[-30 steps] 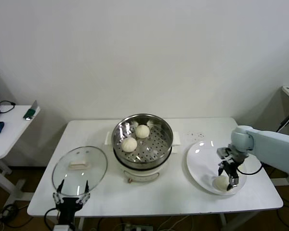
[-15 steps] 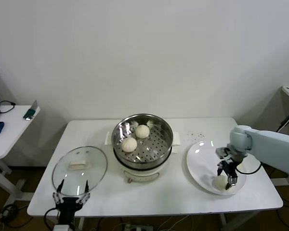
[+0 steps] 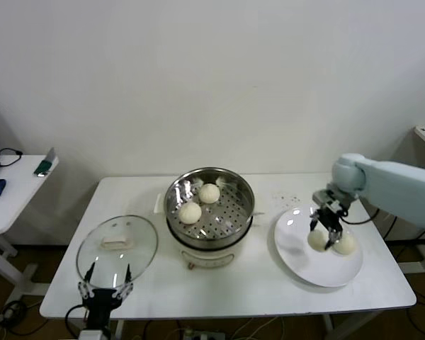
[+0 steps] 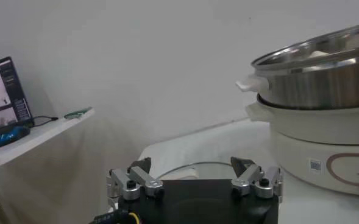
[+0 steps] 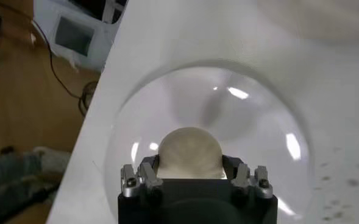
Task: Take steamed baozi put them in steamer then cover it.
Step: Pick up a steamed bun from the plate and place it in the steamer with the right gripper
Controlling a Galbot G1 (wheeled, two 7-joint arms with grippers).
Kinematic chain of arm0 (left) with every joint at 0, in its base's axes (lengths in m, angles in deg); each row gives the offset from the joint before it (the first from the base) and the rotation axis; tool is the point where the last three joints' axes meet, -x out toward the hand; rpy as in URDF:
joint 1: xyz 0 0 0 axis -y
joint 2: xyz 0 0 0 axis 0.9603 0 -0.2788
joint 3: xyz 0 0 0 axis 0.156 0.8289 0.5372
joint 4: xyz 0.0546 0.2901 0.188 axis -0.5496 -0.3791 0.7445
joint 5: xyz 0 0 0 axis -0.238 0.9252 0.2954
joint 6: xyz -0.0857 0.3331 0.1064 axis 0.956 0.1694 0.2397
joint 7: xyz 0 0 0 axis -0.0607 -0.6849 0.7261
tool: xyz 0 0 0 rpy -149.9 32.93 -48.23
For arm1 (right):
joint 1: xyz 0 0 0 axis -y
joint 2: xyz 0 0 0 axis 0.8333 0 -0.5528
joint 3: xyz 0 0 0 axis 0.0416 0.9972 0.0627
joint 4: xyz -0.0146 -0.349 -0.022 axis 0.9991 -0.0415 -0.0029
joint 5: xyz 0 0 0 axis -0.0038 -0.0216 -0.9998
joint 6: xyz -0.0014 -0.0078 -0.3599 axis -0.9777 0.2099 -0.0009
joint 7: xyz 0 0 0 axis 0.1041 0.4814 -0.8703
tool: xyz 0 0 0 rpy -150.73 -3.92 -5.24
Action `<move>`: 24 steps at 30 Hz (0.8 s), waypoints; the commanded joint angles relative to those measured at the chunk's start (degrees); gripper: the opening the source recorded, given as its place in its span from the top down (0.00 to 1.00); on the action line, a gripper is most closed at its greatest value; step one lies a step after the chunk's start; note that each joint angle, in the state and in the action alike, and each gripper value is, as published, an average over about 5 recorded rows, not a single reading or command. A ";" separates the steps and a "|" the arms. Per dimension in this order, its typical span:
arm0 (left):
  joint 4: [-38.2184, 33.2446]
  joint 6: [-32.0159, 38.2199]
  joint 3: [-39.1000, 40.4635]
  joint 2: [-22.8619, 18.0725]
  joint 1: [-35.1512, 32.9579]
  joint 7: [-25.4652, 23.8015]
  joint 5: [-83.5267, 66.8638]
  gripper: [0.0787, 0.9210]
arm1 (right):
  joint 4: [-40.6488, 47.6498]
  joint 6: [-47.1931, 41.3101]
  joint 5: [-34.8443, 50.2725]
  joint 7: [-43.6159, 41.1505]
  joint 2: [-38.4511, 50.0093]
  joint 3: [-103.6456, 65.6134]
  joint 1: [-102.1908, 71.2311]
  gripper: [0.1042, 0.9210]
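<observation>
White rectangular table (image 3: 269, 283) carries everything. At its centre, the round shiny stainless-steel steamer (image 3: 210, 207) on its white base, two cream-white baozi already on the perforated tray. To our left of it, the round clear glass cover (image 3: 117, 247) with cream handle lies flat on the table. To our right, a large flat white plate (image 3: 297, 256) with two more buns.

Right gripper (image 3: 324, 234) is over the plate, fingers closed around one cream-white dough bun (image 5: 189, 151); in the wrist view the bun fills the gap between the jaws. The second bun (image 3: 345, 244) sits just beside it.

We judge the lift is in hand: rise straight, gentle squeeze so soft dough keeps shape, clear the steamer rim, set down on bare tray away from the two loaded.

Left gripper (image 4: 194, 182) is parked at the near table edge by the cover, fingers spread, empty.
</observation>
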 commanded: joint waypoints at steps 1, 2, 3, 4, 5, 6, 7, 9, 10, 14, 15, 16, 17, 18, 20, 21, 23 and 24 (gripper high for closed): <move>0.17 0.04 0.06 -0.02 -0.08 -0.04 0.15 0.12 | -1.43 14.51 -0.70 -5.50 -7.91 0.29 14.46 0.29; 0.18 0.05 0.08 -0.01 -0.08 -0.03 0.19 0.12 | -1.82 15.44 -0.90 -5.66 -8.73 -0.25 14.93 0.29; 0.19 0.05 0.09 -0.01 -0.07 -0.04 0.22 0.12 | -2.22 16.42 -1.20 -5.80 -9.76 -0.87 15.33 0.29; 0.19 0.05 0.10 -0.02 -0.06 -0.03 0.25 0.12 | -2.59 17.32 -1.56 -5.93 -10.76 -1.45 15.63 0.29; 0.18 0.04 0.12 -0.04 -0.05 -0.03 0.27 0.12 | -2.92 18.03 -1.85 -6.04 -11.76 -1.98 15.81 0.29; 0.18 0.03 0.13 -0.06 -0.05 -0.02 0.29 0.12 | -3.34 18.67 -2.06 -6.12 -12.89 -2.56 15.94 0.29; 0.17 0.03 0.13 -0.08 -0.06 -0.02 0.29 0.12 | -3.76 19.18 -2.19 -6.20 -13.97 -3.05 16.02 0.29; 0.15 0.03 0.09 -0.10 -0.12 -0.01 0.30 0.12 | -4.64 20.11 -2.48 -6.28 -16.10 -4.07 15.87 0.29; 0.14 0.05 0.04 -0.08 -0.15 -0.01 0.29 0.12 | -5.09 20.65 -2.86 -6.27 -17.16 -4.61 15.65 0.29; 0.01 0.11 -0.36 0.02 -0.17 0.03 0.03 0.12 | -5.20 22.92 -5.77 -6.13 -22.28 -7.60 12.84 0.29; -0.06 0.11 -0.44 0.03 -0.18 0.03 -0.06 0.12 | -4.80 23.31 -6.53 -6.07 -23.76 -8.37 11.74 0.29; -0.15 0.11 -0.50 0.04 -0.23 0.04 -0.14 0.12 | -4.35 23.65 -7.23 -6.03 -25.20 -9.11 10.64 0.29; -0.23 0.11 -0.51 0.06 -0.28 0.04 -0.16 0.12 | -3.98 23.85 -7.87 -5.94 -26.29 -9.52 9.78 0.29; -0.31 0.18 -0.53 0.08 -0.36 0.03 -0.14 0.12 | -3.67 24.15 -8.89 -5.86 -27.36 -9.96 8.85 0.29; -0.40 0.31 -0.60 0.13 -0.45 0.02 -0.06 0.12 | -3.11 24.83 -11.30 -5.79 -29.21 -10.73 6.94 0.29; -0.39 0.39 -0.65 0.15 -0.43 0.02 -0.02 0.12 | -2.76 25.13 -12.58 -5.76 -30.07 -11.01 5.91 0.29; -0.33 0.50 -0.73 0.16 -0.35 0.03 0.04 0.12 | -2.08 25.54 -14.63 -5.60 -31.56 -11.37 3.81 0.29; -0.29 0.54 -0.73 0.16 -0.30 0.04 0.04 0.12 | -1.79 25.70 -15.53 -5.44 -32.22 -11.52 2.86 0.29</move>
